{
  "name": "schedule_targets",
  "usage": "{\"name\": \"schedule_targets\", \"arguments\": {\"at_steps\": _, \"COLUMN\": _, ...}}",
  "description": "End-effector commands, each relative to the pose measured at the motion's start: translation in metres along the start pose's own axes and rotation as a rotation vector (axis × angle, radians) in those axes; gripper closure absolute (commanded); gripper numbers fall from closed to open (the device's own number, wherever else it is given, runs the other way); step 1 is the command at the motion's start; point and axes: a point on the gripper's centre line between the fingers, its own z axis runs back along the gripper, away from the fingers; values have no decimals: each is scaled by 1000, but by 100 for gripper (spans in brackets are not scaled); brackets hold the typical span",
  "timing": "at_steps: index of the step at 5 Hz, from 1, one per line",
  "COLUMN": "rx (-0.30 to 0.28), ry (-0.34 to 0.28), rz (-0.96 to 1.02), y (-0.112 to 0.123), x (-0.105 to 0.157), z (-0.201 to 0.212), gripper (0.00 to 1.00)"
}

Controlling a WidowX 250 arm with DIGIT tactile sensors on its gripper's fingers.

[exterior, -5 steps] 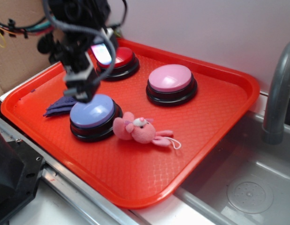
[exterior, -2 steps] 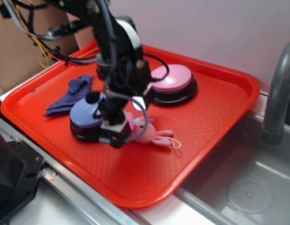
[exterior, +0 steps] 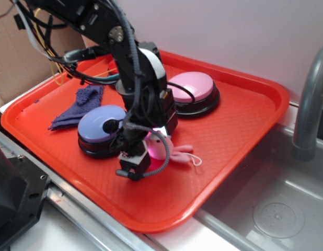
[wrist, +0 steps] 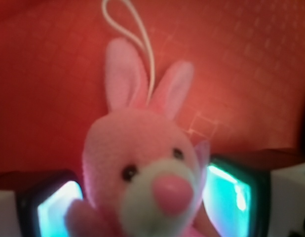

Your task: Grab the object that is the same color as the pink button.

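The small pink plush bunny (exterior: 177,152) lies on the red tray (exterior: 245,130), just right of the lavender-blue button (exterior: 96,124). My gripper (exterior: 147,155) is down over it and hides part of it. In the wrist view the bunny (wrist: 142,158) fills the middle, face up, with its ears and white string loop (wrist: 137,29) pointing away. One lit finger pad (wrist: 56,210) stands left of it and the other (wrist: 231,192) right of it. The jaws are open around the bunny. The pink button (exterior: 192,87) sits behind the arm.
A purple cloth (exterior: 78,104) lies at the tray's left. The red button is hidden behind the arm. A metal sink (exterior: 276,209) and a grey faucet (exterior: 308,104) are to the right of the tray. Cardboard stands at the back left.
The arm moved a little way across to the bunny. It has come down so that the fingers now straddle the bunny.
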Motion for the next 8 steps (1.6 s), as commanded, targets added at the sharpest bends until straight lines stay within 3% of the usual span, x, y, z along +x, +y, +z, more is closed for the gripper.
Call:
{"name": "schedule_targets", "arguments": {"at_steps": 1, "rx": 36, "ry": -26, "rz": 22, "y": -4, "x": 5, "z": 11, "gripper": 100}}
{"name": "schedule_targets", "arguments": {"at_steps": 2, "rx": 67, "ry": 43, "rz": 218, "y": 1, "x": 3, "z": 31, "gripper": 100}}
{"name": "schedule_targets", "arguments": {"at_steps": 3, "rx": 78, "ry": 60, "rz": 444, "y": 4, "x": 4, "z": 63, "gripper": 100}}
{"name": "schedule_targets", "arguments": {"at_steps": 4, "rx": 79, "ry": 139, "rz": 687, "y": 15, "x": -6, "z": 102, "gripper": 100}}
{"name": "schedule_targets", "arguments": {"at_steps": 6, "rx": 19, "ry": 199, "rz": 1186, "y": 46, "x": -58, "z": 151, "gripper": 100}}
{"name": "schedule_targets", "arguments": {"at_steps": 7, "rx": 9, "ry": 195, "rz": 1336, "y": 51, "x": -73, "z": 157, "gripper": 100}}
{"name": "schedule_targets", "arguments": {"at_steps": 8, "rx": 12, "ry": 253, "rz": 1416, "y": 53, "x": -76, "z": 155, "gripper": 100}}
